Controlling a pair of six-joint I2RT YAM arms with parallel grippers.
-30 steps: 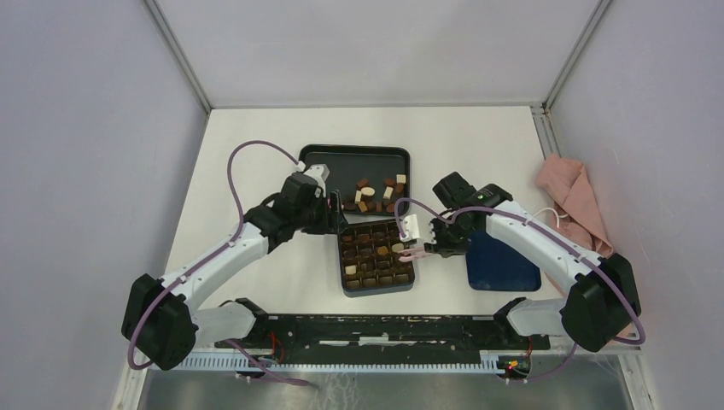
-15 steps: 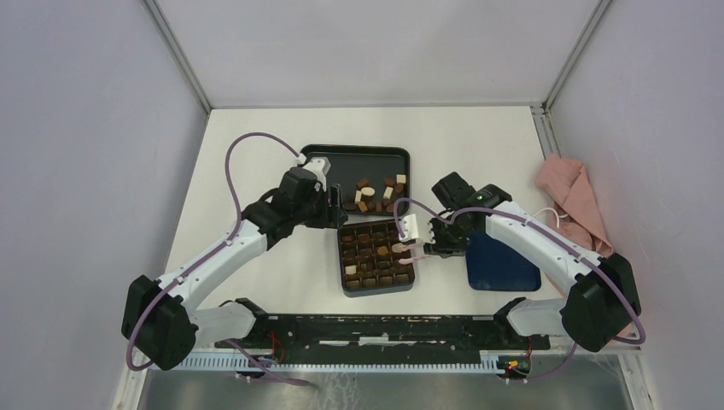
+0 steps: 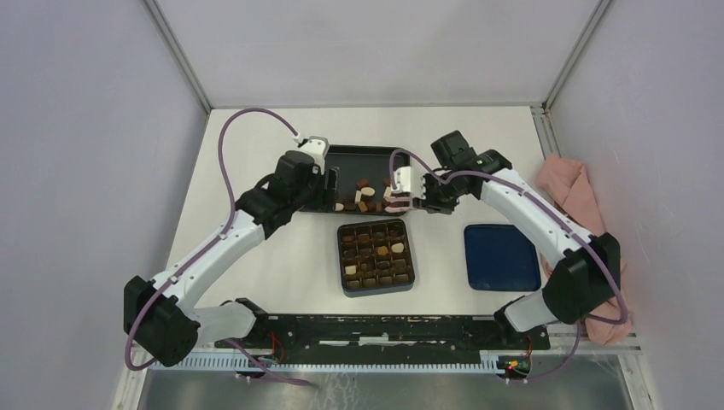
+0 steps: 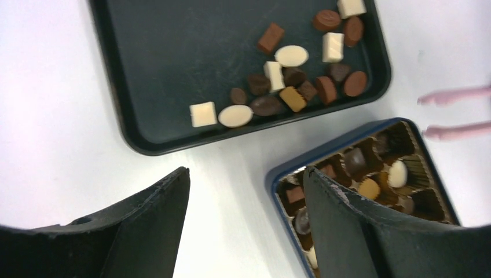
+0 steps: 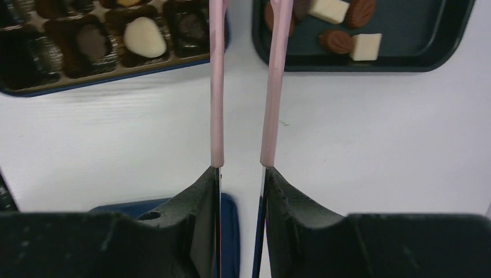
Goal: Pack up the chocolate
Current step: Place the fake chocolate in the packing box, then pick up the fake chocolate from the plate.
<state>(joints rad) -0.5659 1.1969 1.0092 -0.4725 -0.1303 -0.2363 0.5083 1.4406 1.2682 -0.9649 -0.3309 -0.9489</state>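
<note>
A pink cloth [image 3: 570, 195] and blue lid [image 3: 502, 257] lie on the surface [image 3: 478, 145] right of the dark box [image 3: 376, 291]. Brown and cream chocolate [image 4: 291, 56] lies loose in the black tray [image 4: 173, 58], some in box cells. The left hand [image 4: 246, 179] gapes empty; the right hand [image 5: 242, 169] pinches pink tweezers [image 5: 216, 87].

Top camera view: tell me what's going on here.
The right gripper holds long pink tweezers, tips apart and empty, near a corner of the black tray where loose brown and cream chocolate pieces lie. The left gripper hangs open with nothing in it, above the table by the tray. The dark box with square compartments is only partly filled.
</note>
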